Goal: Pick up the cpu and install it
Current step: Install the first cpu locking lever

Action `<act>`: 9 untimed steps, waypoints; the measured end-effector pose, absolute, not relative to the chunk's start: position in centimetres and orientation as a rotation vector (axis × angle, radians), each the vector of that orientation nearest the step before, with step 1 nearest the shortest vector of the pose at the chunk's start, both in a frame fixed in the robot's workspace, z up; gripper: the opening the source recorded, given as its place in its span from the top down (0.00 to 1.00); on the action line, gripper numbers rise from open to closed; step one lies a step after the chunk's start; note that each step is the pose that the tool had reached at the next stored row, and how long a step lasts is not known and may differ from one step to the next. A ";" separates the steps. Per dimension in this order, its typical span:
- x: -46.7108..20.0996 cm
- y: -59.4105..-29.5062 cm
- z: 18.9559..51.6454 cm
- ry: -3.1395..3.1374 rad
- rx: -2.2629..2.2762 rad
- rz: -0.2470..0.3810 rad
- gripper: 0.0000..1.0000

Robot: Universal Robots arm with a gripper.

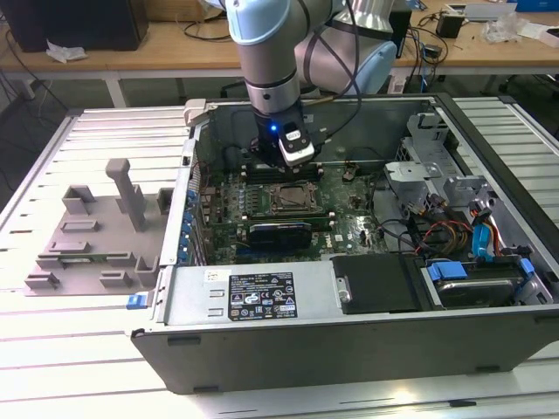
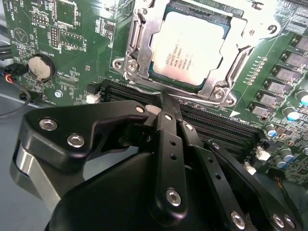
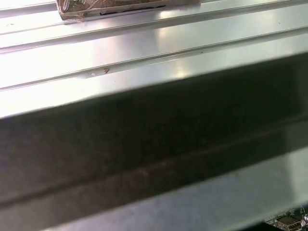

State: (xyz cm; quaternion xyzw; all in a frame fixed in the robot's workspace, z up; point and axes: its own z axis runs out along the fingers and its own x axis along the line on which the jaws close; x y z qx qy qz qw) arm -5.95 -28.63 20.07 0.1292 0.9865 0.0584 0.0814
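Black gripper linkage (image 2: 166, 115) sat closest to the lens in the second wrist view, jaws brought together at the tips with nothing between them. Tips hung just beside the socket's near edge, over the dark memory slots (image 2: 216, 130).

CPU (image 2: 187, 48) was already seated in the motherboard socket (image 2: 137, 53): silvery-white top facing up, metal frame around it on all sides. Couldn't tell if the frame was latched down. Not touched by the gripper.

Green motherboard (image 2: 72, 43) carried a coin cell battery (image 2: 39, 67) off to one side of the socket and a row of small grey components (image 2: 284, 72) on the other.

Exterior view: arm (image 1: 271, 61) reached down into the open computer case (image 1: 367, 340), gripper (image 1: 293, 157) just above the board on the far side of the socket (image 1: 293, 199). A blue light (image 1: 272, 129) glowed on the wrist. Drive cage and cables (image 1: 454, 209) took up the case toward the exterior view's right.

Grey plastic tray (image 1: 87, 236) with moulded blocks lay on the slatted metal surface (image 1: 79, 349), just outside the case toward the exterior view's left, well apart from the gripper.

First wrist view showed the slatted metal (image 3: 144, 53) and a dark case wall (image 3: 154, 139), with a sliver of board in one corner.
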 end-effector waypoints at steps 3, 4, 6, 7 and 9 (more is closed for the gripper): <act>-5.9 -28.6 20.0 2.948 0.385 0.168 0.89; -5.9 -28.6 19.9 2.948 0.385 0.165 0.89; -5.9 -28.6 19.9 2.948 0.385 0.163 0.89; -5.9 -28.6 19.9 2.948 0.385 0.162 0.89; -5.9 -28.6 19.9 2.948 0.386 0.162 0.89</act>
